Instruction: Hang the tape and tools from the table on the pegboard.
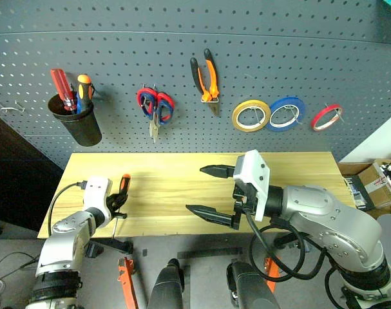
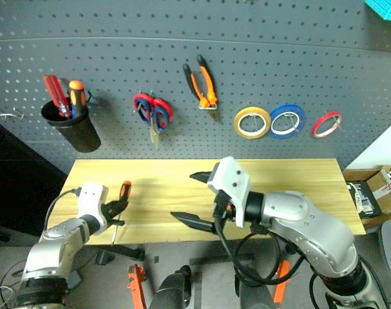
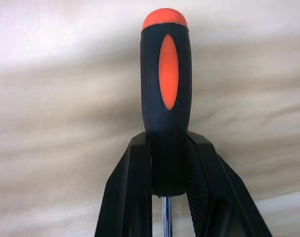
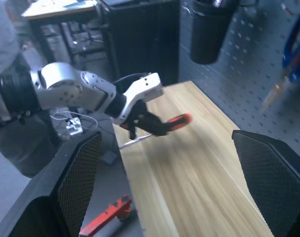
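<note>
The large dark grey perforated pegboard (image 1: 195, 58) already carries most of what the task names: the thin red tape ring (image 1: 326, 117) hangs on a hook at the right end, beside a blue tape ring (image 1: 286, 113) and a yellow tape ring (image 1: 250, 115), and the small pliers with orange-and-black handles (image 1: 205, 80) hang near the middle. A pair of red-handled scissors (image 1: 156, 108) hangs to their left, and a black cup (image 1: 80, 119) on the board holds a red-handled and an orange-handled tool. The slim screwdriver with an orange-and-black handle (image 3: 166, 94) is not yet hung: it is at the left end of the light yellow wooden table (image 1: 182, 187), where the left gripper (image 1: 118, 205) has its two black fingers clamped on the lower part of the handle, steel shaft pointing down and toward the table's near edge. The right gripper (image 1: 214, 192) hovers over the middle of the table with its jaws spread wide and holding nothing. By this reading, the screwdriver is the last piece visibly left to hang; dark-handled scissors cannot be made out anywhere.
</note>
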Controlling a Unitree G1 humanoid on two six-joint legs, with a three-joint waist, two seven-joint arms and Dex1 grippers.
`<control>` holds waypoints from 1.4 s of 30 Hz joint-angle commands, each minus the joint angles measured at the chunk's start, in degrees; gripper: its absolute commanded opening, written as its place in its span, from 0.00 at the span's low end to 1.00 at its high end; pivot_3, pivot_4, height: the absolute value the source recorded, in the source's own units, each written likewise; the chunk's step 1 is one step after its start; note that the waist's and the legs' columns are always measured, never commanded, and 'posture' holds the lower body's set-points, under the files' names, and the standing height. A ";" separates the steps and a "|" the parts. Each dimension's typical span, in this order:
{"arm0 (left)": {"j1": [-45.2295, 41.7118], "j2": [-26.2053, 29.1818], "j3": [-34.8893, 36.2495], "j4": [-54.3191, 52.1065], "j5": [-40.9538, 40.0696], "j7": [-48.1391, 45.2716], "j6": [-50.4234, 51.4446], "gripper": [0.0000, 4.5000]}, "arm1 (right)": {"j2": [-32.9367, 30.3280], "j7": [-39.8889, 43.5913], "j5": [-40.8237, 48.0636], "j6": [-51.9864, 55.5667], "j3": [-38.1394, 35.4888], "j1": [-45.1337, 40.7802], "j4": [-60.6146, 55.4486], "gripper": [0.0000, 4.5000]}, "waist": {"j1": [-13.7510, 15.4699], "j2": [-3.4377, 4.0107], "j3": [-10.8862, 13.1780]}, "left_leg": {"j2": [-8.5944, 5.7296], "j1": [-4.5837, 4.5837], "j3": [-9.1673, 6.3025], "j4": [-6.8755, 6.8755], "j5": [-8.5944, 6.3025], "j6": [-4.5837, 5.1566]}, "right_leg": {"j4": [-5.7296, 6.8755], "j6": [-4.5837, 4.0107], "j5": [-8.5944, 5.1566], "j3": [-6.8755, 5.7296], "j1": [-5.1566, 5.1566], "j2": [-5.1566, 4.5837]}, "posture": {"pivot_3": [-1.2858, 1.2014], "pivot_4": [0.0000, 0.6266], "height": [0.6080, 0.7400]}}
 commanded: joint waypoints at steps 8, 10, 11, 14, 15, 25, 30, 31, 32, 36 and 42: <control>-13.64 -1.32 5.08 -17.03 1.59 10.63 -13.37 0.12 | -1.41 3.32 -0.66 -5.61 -3.77 -1.53 3.27 1.00 | 1.01 -0.07 -0.05 | -0.12 -0.02 0.07 0.01 0.00 0.00 | -0.02 0.06 0.02 0.01 0.01 0.13 | 0.50 0.31 1.00; -19.41 -1.36 7.64 -17.25 -1.10 13.33 -10.95 0.12 | -1.39 3.71 -2.02 -7.27 -3.45 -2.34 4.60 1.00 | 1.16 -0.10 -0.07 | -0.13 -0.02 0.06 0.05 0.00 0.01 | -0.01 0.10 0.04 0.00 0.02 0.16 | 0.50 0.30 1.00; -22.37 -0.89 9.02 -16.73 -2.26 14.30 -10.09 0.12 | -1.10 3.72 -2.53 -7.97 -3.41 -2.98 5.36 1.00 | 1.15 -0.14 -0.10 | -0.13 -0.05 0.05 0.10 0.00 0.01 | 0.00 0.12 0.05 -0.01 0.03 0.18 | 0.50 0.29 1.00; -28.17 0.29 11.49 -14.47 -4.31 15.70 -8.83 0.12 | -0.45 3.97 -3.35 -9.06 -3.18 -4.10 6.87 1.00 | 0.83 -0.16 -0.16 | -0.16 -0.03 0.05 0.12 0.01 0.00 | 0.00 0.18 0.08 0.02 0.07 0.19 | 0.50 0.28 1.00; -29.98 0.62 12.25 -13.35 -5.02 16.22 -8.37 0.12 | -0.41 4.13 -3.53 -9.34 -3.03 -4.32 7.13 1.00 | 0.87 -0.17 -0.16 | -0.17 -0.01 0.05 0.12 0.01 0.00 | 0.03 0.18 0.08 0.01 0.09 0.18 | 0.50 0.28 1.00; -37.37 3.50 11.86 6.57 -1.22 15.80 -18.88 0.12 | 0.46 3.76 -4.50 -9.45 -2.89 -5.32 7.98 1.00 | 0.96 -0.22 -0.19 | -0.18 -0.02 -0.03 0.17 0.04 -0.04 | 0.10 0.00 0.24 -0.05 0.11 0.20 | 0.49 0.29 1.00; -38.28 3.49 10.56 12.78 0.82 16.13 -24.42 0.12 | 0.56 3.36 -4.32 -9.13 -3.16 -5.23 7.41 1.00 | 0.94 -0.28 -0.23 | -0.18 -0.02 -0.03 0.18 0.04 -0.04 | 0.08 -0.01 0.28 -0.05 0.11 0.19 | 0.49 0.30 1.00; -38.02 3.45 10.59 13.37 0.95 16.42 -24.75 0.12 | 0.51 3.31 -4.23 -9.04 -3.28 -5.23 7.25 1.00 | 0.91 -0.28 -0.23 | -0.18 -0.02 -0.03 0.18 0.04 -0.04 | 0.08 -0.01 0.28 -0.04 0.11 0.19 | 0.49 0.30 1.00; -37.30 3.21 10.86 13.56 1.43 17.57 -24.93 0.12 | 0.44 3.25 -4.07 -8.88 -3.48 -5.18 7.09 1.00 | 0.87 -0.28 -0.23 | -0.18 -0.03 -0.03 0.18 0.04 -0.04 | 0.09 -0.02 0.29 -0.05 0.11 0.19 | 0.49 0.30 1.00; -35.29 2.37 11.57 12.57 1.49 19.40 -26.16 0.40 | -0.13 3.36 -3.81 -8.47 -4.04 -4.90 6.82 1.00 | 0.81 -0.29 -0.23 | -0.17 -0.02 -0.03 0.18 0.04 -0.04 | 0.11 -0.02 0.29 -0.05 0.11 0.19 | 0.49 0.29 1.00; -33.29 1.41 12.24 8.15 -1.07 20.40 -24.42 0.78 | -1.37 4.16 -3.24 -8.35 -5.06 -4.68 6.90 1.00 | 0.82 -0.30 -0.24 | -0.17 -0.02 -0.03 0.22 0.06 -0.07 | 0.14 0.01 0.32 -0.05 0.11 0.19 | 0.49 0.28 1.00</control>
